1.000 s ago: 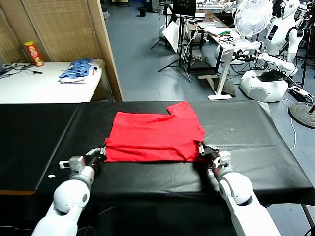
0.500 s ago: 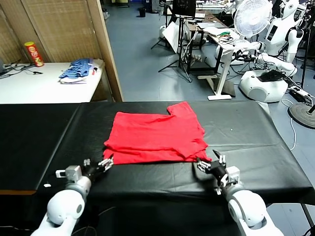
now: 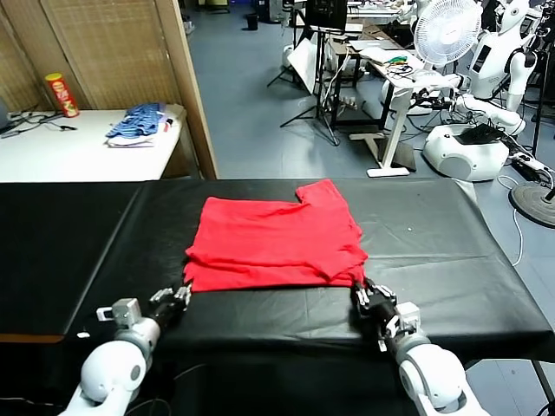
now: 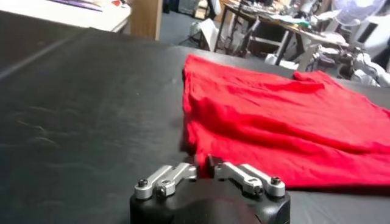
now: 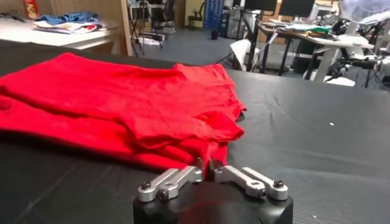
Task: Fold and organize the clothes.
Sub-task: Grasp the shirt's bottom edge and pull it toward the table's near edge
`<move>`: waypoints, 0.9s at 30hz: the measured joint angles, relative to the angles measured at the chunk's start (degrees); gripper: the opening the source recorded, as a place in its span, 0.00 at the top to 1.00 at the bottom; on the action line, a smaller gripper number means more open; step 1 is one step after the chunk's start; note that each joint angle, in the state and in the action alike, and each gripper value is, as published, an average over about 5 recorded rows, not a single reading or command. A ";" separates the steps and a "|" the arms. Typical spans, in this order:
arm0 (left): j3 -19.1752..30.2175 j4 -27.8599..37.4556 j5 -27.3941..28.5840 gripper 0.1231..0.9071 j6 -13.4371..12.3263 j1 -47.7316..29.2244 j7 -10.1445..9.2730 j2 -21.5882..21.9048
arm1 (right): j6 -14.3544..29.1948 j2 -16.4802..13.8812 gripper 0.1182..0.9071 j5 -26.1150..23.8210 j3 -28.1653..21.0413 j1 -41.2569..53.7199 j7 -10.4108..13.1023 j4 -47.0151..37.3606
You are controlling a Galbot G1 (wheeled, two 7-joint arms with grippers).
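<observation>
The clothes are one red T-shirt (image 3: 273,238), lying folded and plain side up in the middle of the black table (image 3: 434,234), with one sleeve pointing to the far side. My left gripper (image 3: 182,293) is at the shirt's near left corner. In the left wrist view the left gripper (image 4: 204,165) is still closing, with red cloth (image 4: 274,122) at its tips. My right gripper (image 3: 358,293) is at the near right corner. In the right wrist view the right gripper (image 5: 204,164) is shut on a bunched fold of the shirt (image 5: 122,97).
A white side table at the far left holds a blue striped pile (image 3: 139,123) and a red can (image 3: 61,94). A wooden partition (image 3: 186,87) stands behind it. A fan (image 3: 447,30), desks and other robots (image 3: 499,52) fill the room beyond the black table.
Half a second ago both grippers stood open just short of the near hem. Both have since moved up to the corners; the right has closed on the cloth, and the left is still closing.
</observation>
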 joint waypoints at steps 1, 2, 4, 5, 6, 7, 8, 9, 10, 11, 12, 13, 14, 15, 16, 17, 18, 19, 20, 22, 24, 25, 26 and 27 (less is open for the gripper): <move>0.14 -0.52 0.90 1.00 -0.14 0.23 0.00 0.10 | -0.76 0.05 0.99 0.18 0.14 -0.48 0.47 0.52; 0.26 -1.02 2.10 1.00 -0.32 0.47 0.01 0.24 | -1.53 0.06 0.99 0.41 0.28 -1.05 0.91 1.08; 0.43 -1.82 5.05 1.00 -0.83 0.94 0.10 0.62 | -2.93 0.01 0.99 0.89 0.61 -2.40 1.65 2.31; 0.45 -2.20 6.82 1.00 -1.08 1.24 0.19 0.91 | -3.49 -0.02 0.99 1.08 0.77 -3.15 1.88 2.96; 0.41 -2.56 8.61 1.00 -1.31 1.57 0.28 1.24 | -3.93 -0.07 0.99 1.21 0.94 -3.99 2.02 3.66; 0.31 -2.93 10.27 1.00 -1.48 1.93 0.38 1.60 | -4.24 -0.12 0.99 1.28 1.11 -4.86 2.09 4.37; 0.15 -3.38 11.86 1.00 -1.55 2.37 0.47 2.02 | -4.45 -0.17 0.99 1.32 1.25 -5.75 2.10 5.07; -0.08 -3.85 13.24 1.00 -1.56 2.89 0.53 2.49 | -4.59 -0.22 0.99 1.33 1.38 -6.65 2.10 5.76; -0.35 -4.31 14.26 1.00 -1.53 3.46 0.59 2.97 | -4.67 -0.28 0.99 1.33 1.48 -7.54 2.09 6.43; -0.64 -4.85 15.07 1.00 -1.47 4.12 0.67 3.47 | -4.74 -0.33 0.99 1.33 1.55 -8.37 2.09 7.04; -0.99 -5.45 15.70 1.00 -1.39 4.89 0.77 4.02 | -4.80 -0.37 0.99 1.33 1.62 -9.14 2.08 7.63; -1.34 -6.06 16.10 1.00 -1.30 5.72 0.90 4.56 | -4.84 -0.41 0.99 1.33 1.67 -9.89 2.08 8.21; -1.70 -6.72 16.36 1.00 -1.16 6.60 1.03 5.06 | -4.86 -0.43 0.99 1.32 1.72 -10.59 2.07 8.77; -2.06 -7.44 16.56 1.00 -0.98 7.57 1.17 5.50 | -4.82 -0.44 0.99 1.31 1.77 -11.26 2.02 9.29; -2.42 -8.16 16.71 1.00 -0.77 8.58 1.29 5.86 | -4.73 -0.44 0.99 1.31 1.83 -11.87 1.89 9.76; -2.71 -8.86 16.84 1.00 -0.53 9.56 1.37 6.11 | -4.58 -0.43 0.99 1.30 1.87 -12.45 1.70 10.20; -2.97 -9.56 16.96 1.00 -0.25 10.58 1.42 6.28 | -4.39 -0.44 0.99 1.30 1.92 -12.94 1.45 10.56; -3.18 -10.21 17.06 1.00 0.03 11.59 1.44 6.37 | -4.15 -0.46 0.99 1.30 1.98 -13.38 1.14 10.90; -3.32 -10.78 17.14 1.00 0.33 12.52 1.43 6.42 | -3.94 -0.52 0.98 1.31 2.06 -13.78 0.85 11.27; -3.53 -11.77 17.22 1.00 1.12 14.20 1.32 6.41 | -3.71 -0.73 0.95 1.36 2.23 -14.44 0.46 12.09; -3.72 -12.57 17.18 0.97 2.04 15.54 1.09 6.37 | -3.78 -1.05 0.86 1.42 2.42 -15.00 0.31 13.13; -3.87 -12.99 17.08 0.95 2.55 16.15 0.91 6.33 | -3.94 -1.21 0.80 1.45 2.50 -15.21 0.30 13.67; -4.05 -13.39 16.92 0.90 3.01 16.71 0.68 6.29 | -4.15 -1.38 0.74 1.46 2.57 -15.42 0.33 14.23; -4.28 -13.84 16.69 0.83 3.52 17.27 0.37 6.24 | -4.38 -1.52 0.67 1.47 2.63 -15.58 0.38 14.75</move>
